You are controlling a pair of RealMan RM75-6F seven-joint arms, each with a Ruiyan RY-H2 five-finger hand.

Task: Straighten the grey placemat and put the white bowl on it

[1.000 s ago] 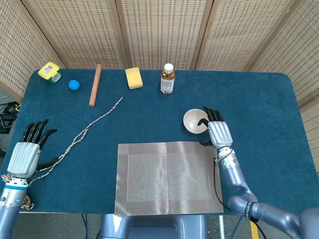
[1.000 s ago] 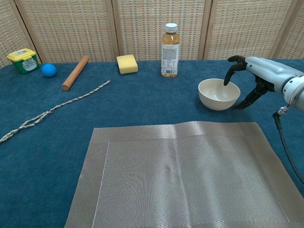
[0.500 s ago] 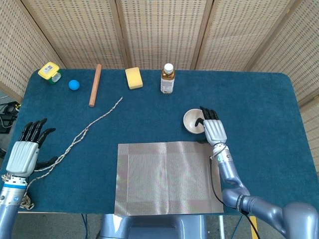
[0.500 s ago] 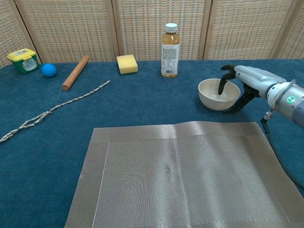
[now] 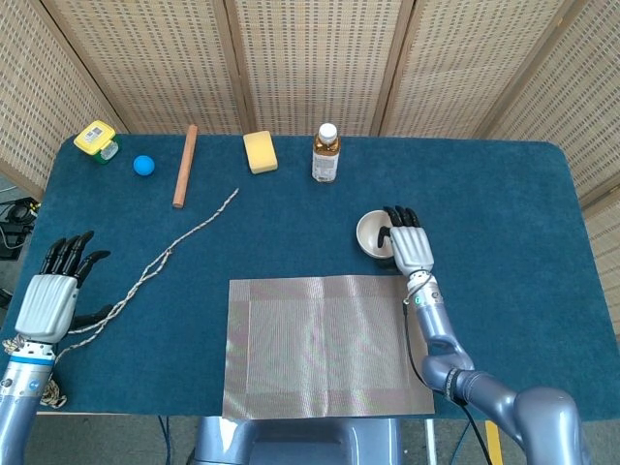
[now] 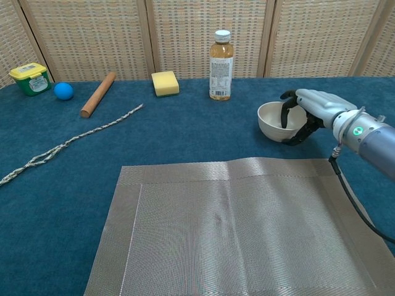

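Note:
The grey placemat [image 5: 325, 344] lies flat and square at the near edge of the table; in the chest view the placemat [image 6: 241, 228] fills the foreground. The white bowl [image 5: 372, 233] stands upright on the blue cloth just beyond the mat's far right corner. My right hand [image 5: 411, 247] grips the right side of the bowl [image 6: 270, 120]. In the chest view the right hand [image 6: 308, 108] has its fingers curled over the rim into the bowl and its thumb against the outer wall. My left hand [image 5: 44, 298] rests at the table's left edge, fingers spread, holding nothing.
A rope [image 5: 160, 262] runs diagonally across the left half. Along the back stand a drink bottle [image 5: 325, 153], a yellow sponge [image 5: 260, 152], a wooden rod [image 5: 184, 166], a blue ball [image 5: 143, 165] and a yellow-lidded container [image 5: 97, 139].
My right hand has moved left onto the bowl, its fingers curling deeper inside and its thumb closing on the outer wall. The bowl, mat and left hand have stayed put.

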